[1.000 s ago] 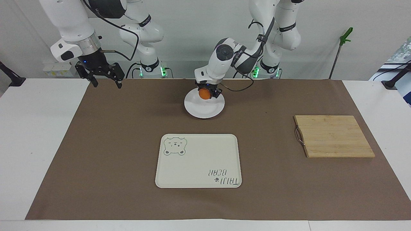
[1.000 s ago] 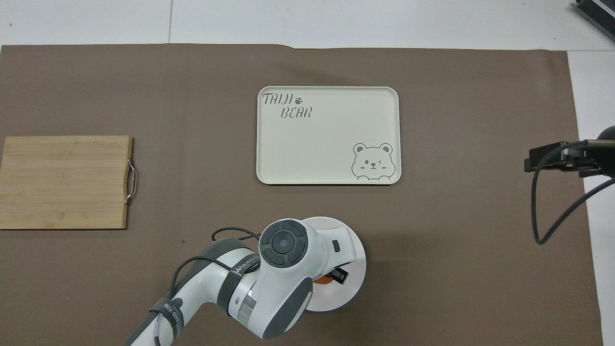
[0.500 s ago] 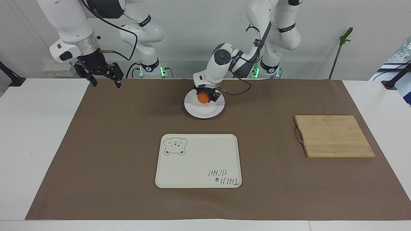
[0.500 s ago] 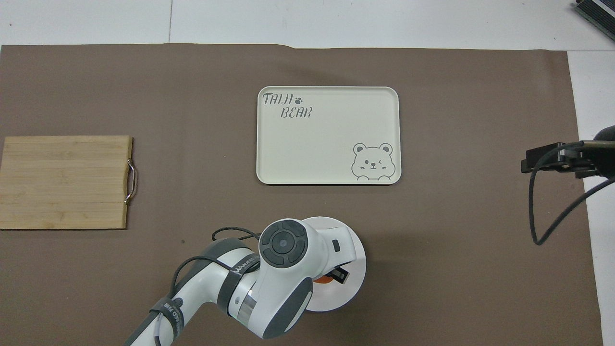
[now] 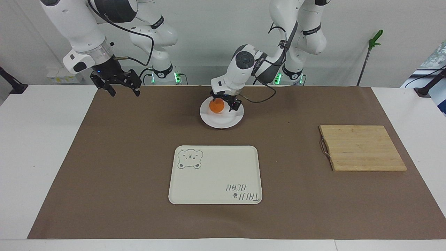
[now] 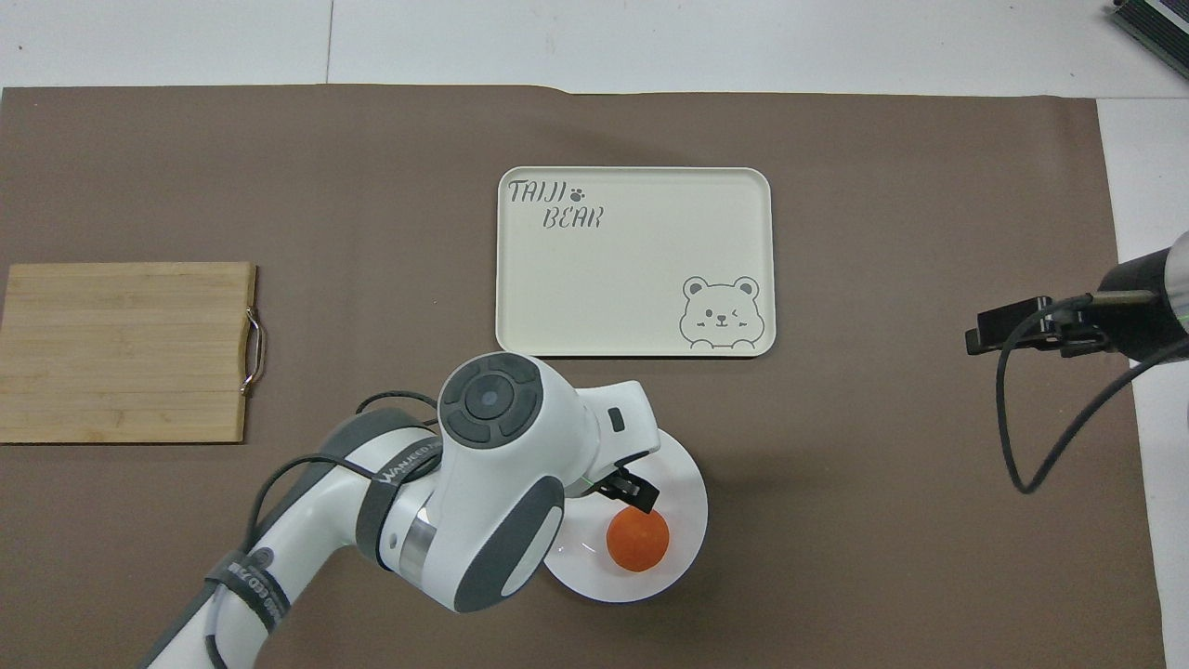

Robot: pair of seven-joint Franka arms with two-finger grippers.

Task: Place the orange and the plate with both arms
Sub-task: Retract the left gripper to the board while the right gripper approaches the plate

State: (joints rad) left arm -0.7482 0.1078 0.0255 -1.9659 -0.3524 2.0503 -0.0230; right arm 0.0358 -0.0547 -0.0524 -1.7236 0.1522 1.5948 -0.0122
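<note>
Orange fruit: one orange on one plate.

**Lettering on Tray and Robot Arm**

A cream rectangular tray with rounded corners carries the words "TAIJI BEAR" in grey lettering in one corner, a small paw print following the first word. A winking bear's face is drawn in the corner diagonally across. In the facing view the same lettering reads upside down. A dark band on the white jointed left arm bears pale lettering too small to read with certainty.
</note>
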